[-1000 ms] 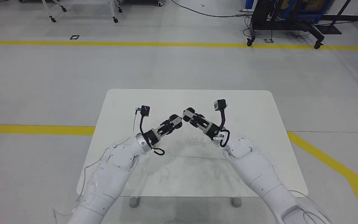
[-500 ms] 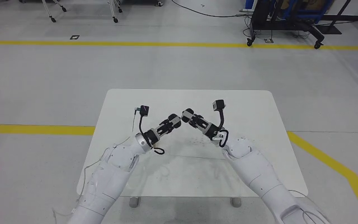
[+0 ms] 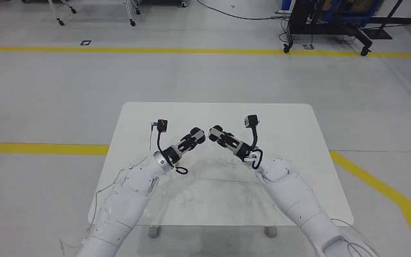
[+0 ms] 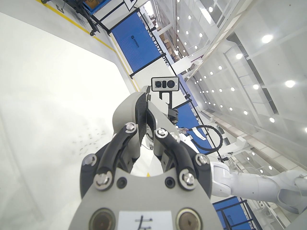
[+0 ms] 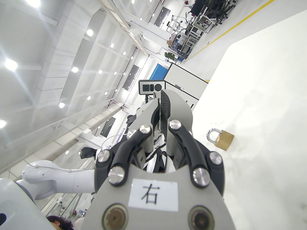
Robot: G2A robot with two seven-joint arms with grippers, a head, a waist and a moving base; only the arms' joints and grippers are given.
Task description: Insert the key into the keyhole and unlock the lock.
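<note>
Top view: the left gripper (image 3: pixel 196 134) has drawn slightly back from the right gripper (image 3: pixel 216 131), tips facing over the white table (image 3: pixel 289 128). Left wrist view: its fingers are pressed together. Right wrist view: fingers likewise closed, and the brass padlock (image 5: pixel 224 140) lies on the table nearby.

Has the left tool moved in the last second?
Yes, slightly: the left tool drew away from the right tool, toward the table's far left corner.
</note>
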